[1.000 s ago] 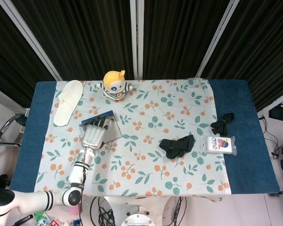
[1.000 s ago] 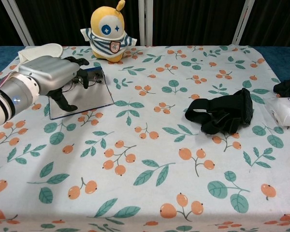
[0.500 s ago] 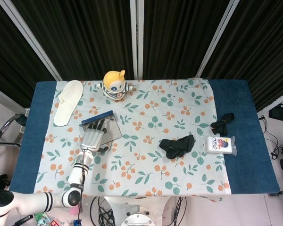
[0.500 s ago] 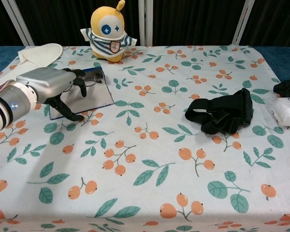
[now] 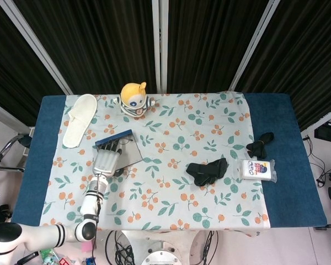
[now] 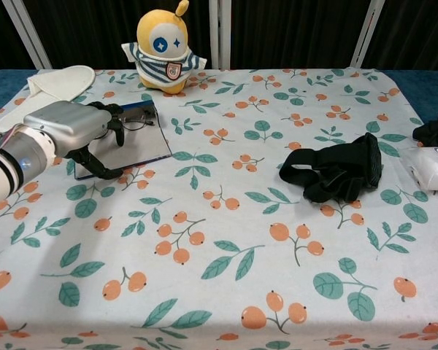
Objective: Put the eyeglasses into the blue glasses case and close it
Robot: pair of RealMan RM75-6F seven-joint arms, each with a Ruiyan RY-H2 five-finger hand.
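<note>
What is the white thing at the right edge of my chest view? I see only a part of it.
Observer: From the head view it is a flat white packet with colourful print, lying across the right edge of the flowered cloth.
Operator: And the black thing behind it?
Observer: A small black bundle, whole from above and lying apart from the packet. I cannot tell what it is.
Operator: Is the right hand somewhere above the table?
Observer: No, the view from above does not show it either; only the left hand is there, over the left part of the glasses case.
</note>
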